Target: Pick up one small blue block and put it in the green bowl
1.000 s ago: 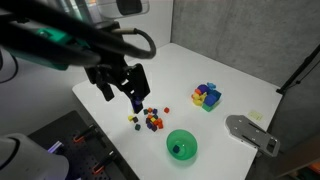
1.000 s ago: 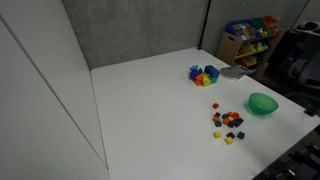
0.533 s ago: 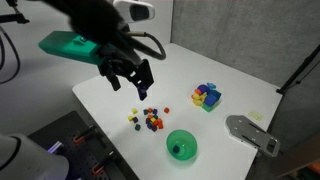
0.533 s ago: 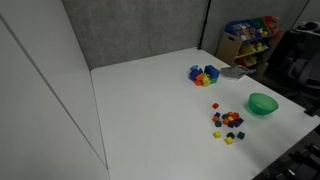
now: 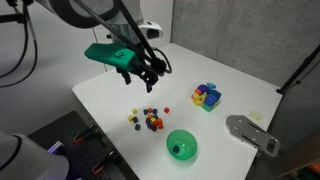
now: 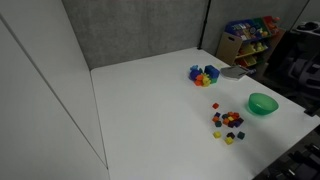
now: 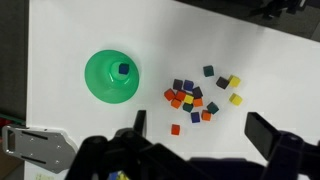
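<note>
The green bowl (image 5: 181, 147) stands at the table's near edge and also shows in an exterior view (image 6: 262, 103) and the wrist view (image 7: 100, 85). A small dark blue block (image 7: 123, 69) lies inside it. Several tiny coloured cubes (image 5: 148, 118) lie scattered beside the bowl, also seen in an exterior view (image 6: 228, 123); one is a small blue block (image 7: 195, 116). My gripper (image 5: 152, 68) is open and empty, high above the table behind the cubes. In the wrist view its fingers (image 7: 205, 130) frame the cubes from far above.
A cluster of larger multicoloured blocks (image 5: 207, 96) sits toward the back of the white table (image 5: 110, 95); it also shows in an exterior view (image 6: 204, 74). A grey metal fixture (image 5: 250, 133) lies at the table's edge near the bowl.
The arm has come down and swung back from high over the cubes to a high spot behind them. The gripper stays open. The cubes and bowl have not moved.
</note>
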### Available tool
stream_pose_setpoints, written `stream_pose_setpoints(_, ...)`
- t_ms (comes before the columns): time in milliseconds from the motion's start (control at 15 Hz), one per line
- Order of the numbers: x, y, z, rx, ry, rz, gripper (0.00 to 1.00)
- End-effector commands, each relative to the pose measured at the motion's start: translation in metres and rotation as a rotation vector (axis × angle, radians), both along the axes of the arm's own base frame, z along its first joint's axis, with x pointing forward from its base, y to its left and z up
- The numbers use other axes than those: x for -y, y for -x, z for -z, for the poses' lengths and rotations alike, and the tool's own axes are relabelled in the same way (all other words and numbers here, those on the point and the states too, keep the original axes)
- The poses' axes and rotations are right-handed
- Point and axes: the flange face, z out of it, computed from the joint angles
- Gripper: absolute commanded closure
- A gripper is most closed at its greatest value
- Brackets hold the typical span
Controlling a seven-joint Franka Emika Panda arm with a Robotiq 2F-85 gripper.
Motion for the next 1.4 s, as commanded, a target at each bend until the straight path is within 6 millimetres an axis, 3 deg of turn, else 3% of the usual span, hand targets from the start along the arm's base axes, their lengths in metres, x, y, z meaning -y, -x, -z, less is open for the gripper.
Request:
stream_pose_setpoints(0, -0.013, -0.026, 0.039, -0.025, -0.018, 0.040, 0.00)
stream_pose_setpoints(267, -0.024, -0.038, 0.100, -0.051, -0.041, 0.106, 0.00)
stream_pose_setpoints(467, -0.027, -0.045, 0.136, -0.075, -0.065, 0.139, 0.00)
stream_pose_setpoints(533, -0.026, -0.038, 0.121, -0.071, -0.054, 0.103, 0.00)
stream_pose_setpoints(667, -0.027, -0.039, 0.135, -0.092, -0.054, 0.102, 0.00)
stream_pose_setpoints(867, -0.027, -0.040, 0.130, -0.080, -0.054, 0.102, 0.00)
stream_pose_setpoints(1333, -0.028, -0.045, 0.184, -0.051, -0.133, 0.123, 0.00)
